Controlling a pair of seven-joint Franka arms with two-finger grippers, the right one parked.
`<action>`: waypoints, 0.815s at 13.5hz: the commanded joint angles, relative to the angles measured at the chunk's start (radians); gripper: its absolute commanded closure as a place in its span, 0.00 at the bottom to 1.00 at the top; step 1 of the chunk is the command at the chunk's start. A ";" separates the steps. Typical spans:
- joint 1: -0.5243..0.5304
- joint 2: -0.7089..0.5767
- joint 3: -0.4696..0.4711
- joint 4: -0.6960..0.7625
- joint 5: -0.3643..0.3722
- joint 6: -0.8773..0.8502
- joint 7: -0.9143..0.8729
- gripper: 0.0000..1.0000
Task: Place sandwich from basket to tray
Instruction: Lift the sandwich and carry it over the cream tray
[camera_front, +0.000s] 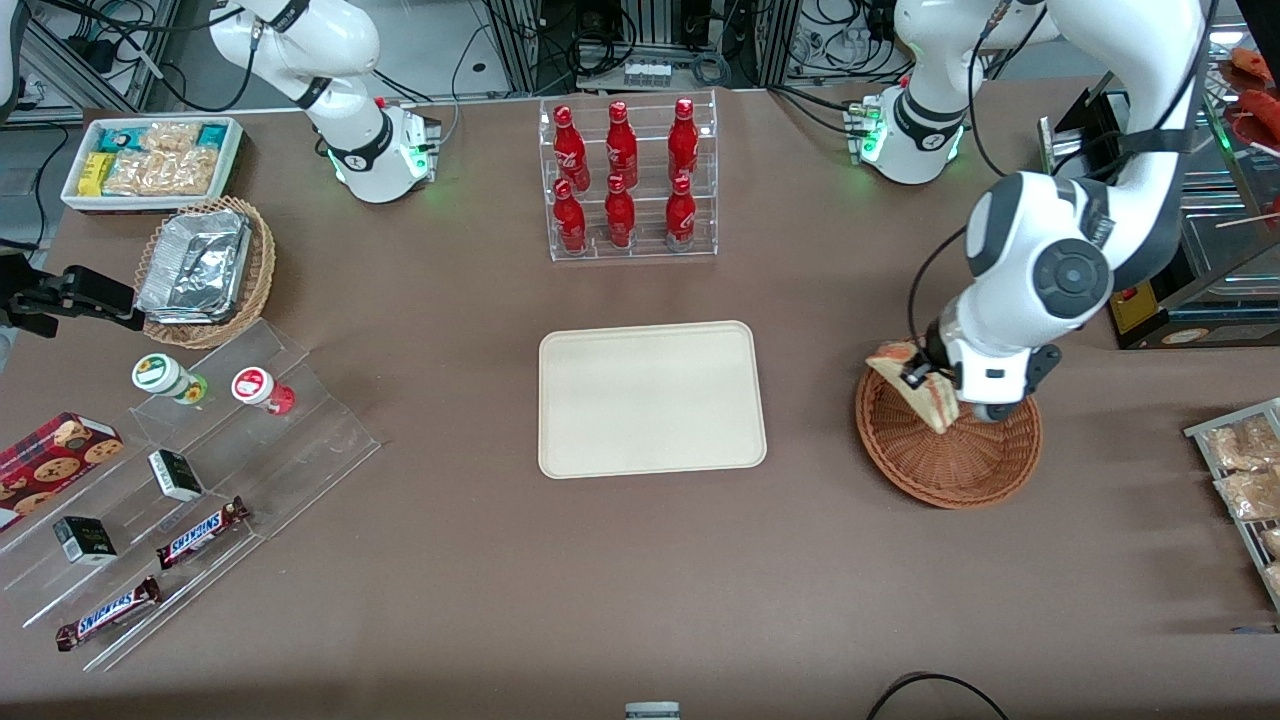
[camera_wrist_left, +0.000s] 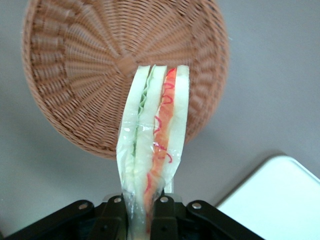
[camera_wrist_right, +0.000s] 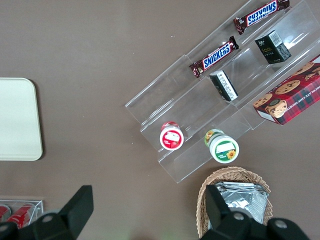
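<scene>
Gripper: the gripper (camera_front: 925, 375) hangs over the basket (camera_front: 950, 470), at the edge nearer the tray, with its jaws clamped on the sandwich (camera_front: 920, 385).
Grip: in the wrist view the two black fingers (camera_wrist_left: 112, 217) pinch the wrapped wedge at one end, and the rest of the wedge sticks out past them over the basket (camera_wrist_left: 90, 75).
Sandwich: it shows as pale bread with green and red-orange layers along the cut edge (camera_wrist_left: 157, 145). It appears lifted clear of the weave, since the wrist view shows bare basket floor under it, though contact at the lower tip in the front view cannot be ruled out.
Tray: the tray (camera_front: 652, 398) lies flat at the table's middle, nearer the front camera than the rack of red bottles (camera_front: 625, 180), and nothing lies on it. One corner of the tray (camera_wrist_left: 280, 200) shows in the wrist view.
Gap: basket and tray are well apart, with bare brown table (camera_front: 810, 400) between them.
Done: by the look of it, the grasp is made and the lift has begun.
Left: the carry across to the tray, the lowering, and the release.
Progress: judged as early to middle, since the sandwich hangs over the basket, not the tray.
</scene>
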 joint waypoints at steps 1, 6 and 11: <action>-0.104 0.054 -0.002 0.077 0.005 -0.026 -0.005 1.00; -0.285 0.201 -0.002 0.232 0.005 -0.023 -0.015 1.00; -0.420 0.406 0.000 0.453 0.011 -0.023 -0.007 1.00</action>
